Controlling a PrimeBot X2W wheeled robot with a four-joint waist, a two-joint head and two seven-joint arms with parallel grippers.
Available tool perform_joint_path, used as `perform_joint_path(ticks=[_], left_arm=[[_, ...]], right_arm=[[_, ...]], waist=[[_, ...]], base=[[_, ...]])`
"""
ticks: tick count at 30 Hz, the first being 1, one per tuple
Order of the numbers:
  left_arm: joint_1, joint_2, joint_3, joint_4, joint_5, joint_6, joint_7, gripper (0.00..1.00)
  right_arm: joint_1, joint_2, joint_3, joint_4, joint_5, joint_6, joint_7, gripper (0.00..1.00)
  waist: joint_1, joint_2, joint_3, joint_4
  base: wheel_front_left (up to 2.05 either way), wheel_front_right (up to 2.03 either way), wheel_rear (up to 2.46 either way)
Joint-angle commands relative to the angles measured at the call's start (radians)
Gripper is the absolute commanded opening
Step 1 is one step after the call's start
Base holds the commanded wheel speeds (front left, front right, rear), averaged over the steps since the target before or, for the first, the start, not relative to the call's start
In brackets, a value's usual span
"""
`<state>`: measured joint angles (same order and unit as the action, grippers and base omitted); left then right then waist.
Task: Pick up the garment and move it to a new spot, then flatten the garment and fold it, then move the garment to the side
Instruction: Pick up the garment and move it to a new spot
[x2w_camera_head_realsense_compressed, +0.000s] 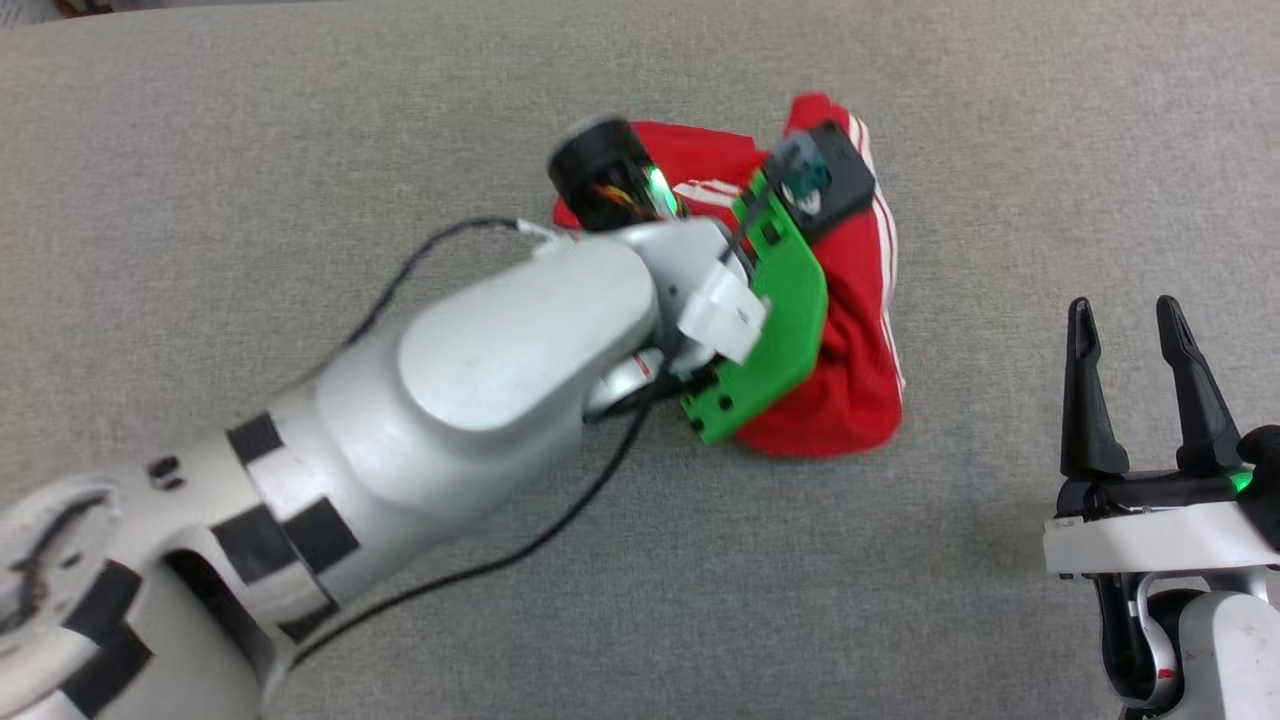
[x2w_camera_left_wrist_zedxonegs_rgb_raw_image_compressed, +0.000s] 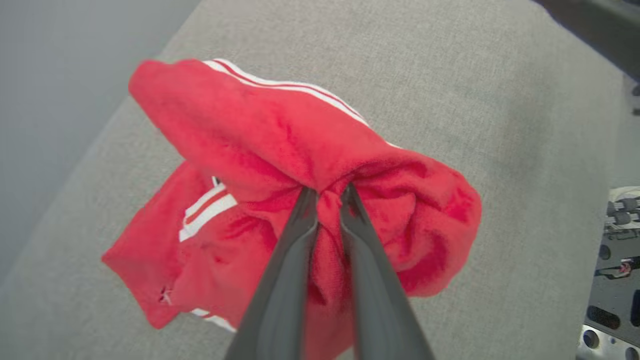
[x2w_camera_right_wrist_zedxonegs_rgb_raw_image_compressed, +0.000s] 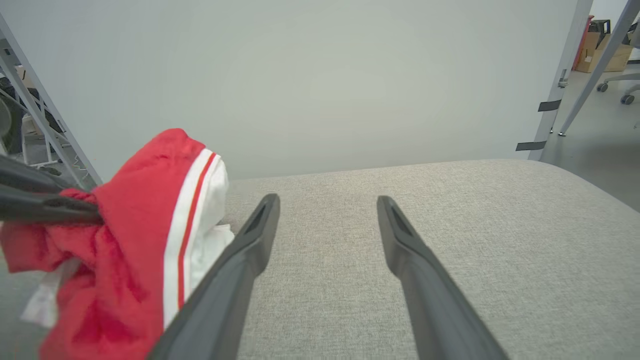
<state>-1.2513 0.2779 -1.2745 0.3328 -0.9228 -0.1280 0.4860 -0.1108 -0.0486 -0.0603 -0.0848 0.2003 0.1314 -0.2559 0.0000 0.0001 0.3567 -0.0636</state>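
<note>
Left wrist view: the left gripper (x2w_camera_left_wrist_zedxonegs_rgb_raw_image_compressed: 327, 194) clamps a thin fold of the garment (x2w_camera_left_wrist_zedxonegs_rgb_raw_image_compressed: 280, 140), which may slip out mid-carry. Right of the garment, the right gripper (x2w_camera_head_realsense_compressed: 1125, 315) gapes empty.

The top (x2w_camera_head_realsense_compressed: 200, 120) is soft grey cloth. Behind it stands a plain pale wall (x2w_camera_right_wrist_zedxonegs_rgb_raw_image_compressed: 320, 75). At the upper right are grey floor (x2w_camera_right_wrist_zedxonegs_rgb_raw_image_compressed: 585, 135), a brown box (x2w_camera_right_wrist_zedxonegs_rgb_raw_image_compressed: 587, 60) and a wheeled chair (x2w_camera_right_wrist_zedxonegs_rgb_raw_image_compressed: 616, 81). At the upper left is a metal rack (x2w_camera_right_wrist_zedxonegs_rgb_raw_image_compressed: 60, 120).

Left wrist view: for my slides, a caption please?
Left tool pinches a fold of the crumpled red garment; grey upholstery behind.
</note>
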Motion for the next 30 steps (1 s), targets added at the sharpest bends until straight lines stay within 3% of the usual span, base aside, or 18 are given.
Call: perform_joint_path(ticks=[1,7,12,14,15,16,24,30], left_arm=[[0.054,-0.026,-0.004,0.013,0.008,-0.003,0.018,0.00],[0.243,-0.117,-0.005,0.017,0.099,-0.003,0.112,0.00],[0.315,-0.146,-0.006,-0.006,0.124,-0.003,0.138,0.00],[0.309,-0.149,-0.006,-0.007,0.133,-0.003,0.097,0.00],[0.300,-0.150,-0.006,0.000,0.139,-0.003,0.060,0.34],[0.291,-0.152,-0.006,0.008,0.146,-0.003,0.027,1.00],[0.230,-0.164,0.024,0.103,0.175,-0.002,-0.395,1.00],[0.278,-0.132,0.101,0.174,0.211,0.079,-0.634,1.00]], right_arm=[[-0.011,-0.002,0.003,0.002,0.006,-0.001,-0.006,1.00],[-0.023,-0.002,0.003,0.004,0.009,-0.001,-0.006,1.00],[-0.020,-0.002,0.000,0.008,0.008,-0.001,-0.006,1.00],[-0.017,-0.002,-0.001,0.012,0.007,-0.001,-0.006,1.00],[-0.015,-0.002,0.000,0.013,0.005,-0.001,-0.006,1.00],[-0.013,-0.002,0.000,0.016,0.004,-0.001,-0.006,1.00],[0.027,-0.002,-0.011,0.029,-0.007,-0.001,-0.006,1.00],[0.071,-0.002,-0.013,0.033,-0.014,-0.001,-0.006,1.00]], waist=[[0.0000,-0.0001,0.022,-0.025],[0.0000,-0.0001,0.036,-0.045],[0.0000,-0.0001,0.034,-0.042],[0.0000,-0.0001,0.027,-0.035],[0.0000,-0.0001,0.021,-0.030],[0.0000,-0.0001,0.015,-0.027],[0.0000,-0.0001,-0.076,0.018],[0.0000,-0.0001,-0.142,0.058]], base=[[0.00,0.00,0.00],[0.00,0.00,0.00],[0.00,0.00,0.00],[0.00,0.00,0.00],[0.00,0.00,0.00],[0.00,0.00,0.00],[0.00,0.00,0.00],[0.00,0.00,0.00]])
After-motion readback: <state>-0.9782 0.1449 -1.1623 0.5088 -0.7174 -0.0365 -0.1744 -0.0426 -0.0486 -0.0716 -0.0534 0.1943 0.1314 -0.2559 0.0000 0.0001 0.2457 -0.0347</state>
